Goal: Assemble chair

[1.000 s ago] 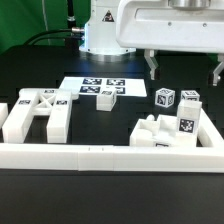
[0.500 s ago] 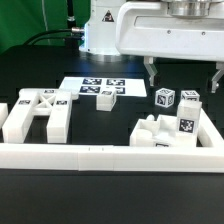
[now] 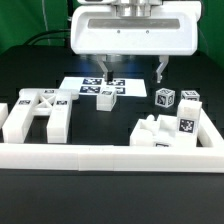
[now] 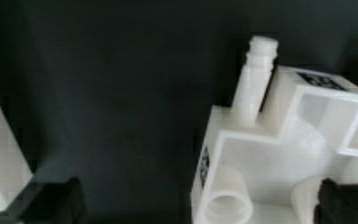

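- We see the gripper (image 3: 133,72) hanging over the back of the dark table (image 3: 110,200). Its 2 fingers (image 3: 105,70) are spread wide, with nothing held between them.
- The marker board (image 3: 97,88) lies flat on the table, below and behind the fingers.
- The chair is in loose pieces, none of them touched by the gripper.
- At the exterior view's left, a chunky white H-shaped part (image 3: 35,112) with tags on top rests just behind the long border rail (image 3: 100,156).
- At the exterior view's right, a blocky cluster of white parts (image 3: 160,135) sits in the rail's corner, with a tagged block (image 3: 186,124) standing at its far side.
- Just behind that cluster stand 2 small pieces close together: the left cube (image 3: 165,98) and the right cube (image 3: 190,98), both tagged. They are well apart from the H-shaped part.
- In the wrist view, a white piece with a slim peg (image 4: 259,70) fills much of the picture, and a tagged face (image 4: 322,88) shows just beside the peg.
- The dark fingertips (image 4: 51,200) show at the bottom corners, the right one over this piece. We cannot tell which part of the chair it is.
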